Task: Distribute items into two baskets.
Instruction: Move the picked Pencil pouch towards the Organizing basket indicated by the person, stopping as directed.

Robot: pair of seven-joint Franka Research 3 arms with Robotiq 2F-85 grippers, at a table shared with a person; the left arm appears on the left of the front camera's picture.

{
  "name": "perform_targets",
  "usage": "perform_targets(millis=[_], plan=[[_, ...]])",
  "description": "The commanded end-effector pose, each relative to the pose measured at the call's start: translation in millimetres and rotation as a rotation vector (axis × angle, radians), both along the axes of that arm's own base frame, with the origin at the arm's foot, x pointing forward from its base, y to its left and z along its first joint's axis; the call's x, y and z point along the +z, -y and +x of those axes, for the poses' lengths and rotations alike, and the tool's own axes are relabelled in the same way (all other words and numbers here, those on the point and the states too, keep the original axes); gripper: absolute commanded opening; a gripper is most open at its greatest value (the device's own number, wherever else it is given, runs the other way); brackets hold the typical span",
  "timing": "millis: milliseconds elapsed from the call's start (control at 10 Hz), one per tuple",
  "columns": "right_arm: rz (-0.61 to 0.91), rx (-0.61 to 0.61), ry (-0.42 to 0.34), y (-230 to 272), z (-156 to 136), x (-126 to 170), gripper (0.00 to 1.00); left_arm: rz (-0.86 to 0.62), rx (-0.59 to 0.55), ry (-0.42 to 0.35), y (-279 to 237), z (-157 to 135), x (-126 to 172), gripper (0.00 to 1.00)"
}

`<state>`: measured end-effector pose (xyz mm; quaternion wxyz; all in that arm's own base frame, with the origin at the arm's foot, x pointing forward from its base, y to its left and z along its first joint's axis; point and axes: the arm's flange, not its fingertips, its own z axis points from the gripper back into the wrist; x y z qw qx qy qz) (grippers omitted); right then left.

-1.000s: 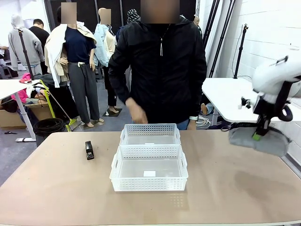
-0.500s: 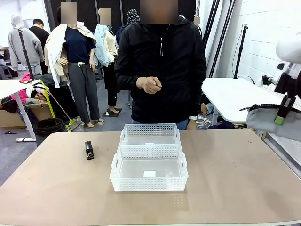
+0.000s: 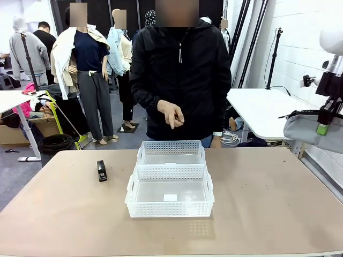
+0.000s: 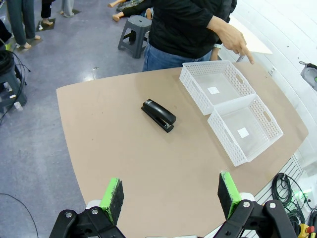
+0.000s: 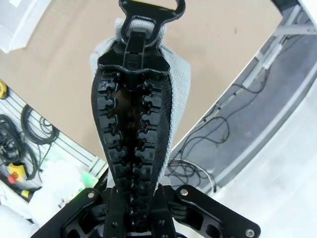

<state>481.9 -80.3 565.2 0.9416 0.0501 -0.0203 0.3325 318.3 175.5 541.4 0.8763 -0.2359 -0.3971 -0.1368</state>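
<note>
While the left gripper [image 4: 169,189] is hanging with jaws apart, we are logging the stapler [image 3: 101,171] lying at nine o'clock from the two baskets [image 3: 170,172]. At three o'clock, the right gripper [image 3: 322,128] is clamping a grey fabric pouch with a black zipper [image 5: 132,124] aloft.

**Stapler and baskets from above**

Looking down past the left gripper [image 4: 170,194], jaws spread wide. On the tan table [image 4: 124,163]: black stapler [image 4: 158,115] lying alone, near a white basket [image 4: 194,93] touching a second basket [image 4: 224,143]. Person's hand [image 4: 232,35] pointing downward beside the first.
</note>
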Motion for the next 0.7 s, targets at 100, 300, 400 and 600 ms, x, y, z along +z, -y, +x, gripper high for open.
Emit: perform_targets(millis=[100, 300, 400, 600], plan=[[-0.002, -0.002, 0.009, 2.5, 0.5, 0.2, 0.0, -0.009, 0.003, 0.01, -0.6, 0.6, -0.1, 1.0], [-0.002, -0.002, 0.009, 2.5, 0.5, 0.2, 0.0, -0.009, 0.003, 0.01, -0.6, 0.6, -0.1, 1.0], [-0.002, -0.002, 0.009, 2.5, 0.5, 0.2, 0.0, -0.009, 0.003, 0.01, -0.6, 0.6, -0.1, 1.0], [-0.002, -0.002, 0.009, 2.5, 0.5, 0.2, 0.0, -0.009, 0.003, 0.01, -0.6, 0.6, -0.1, 1.0]])
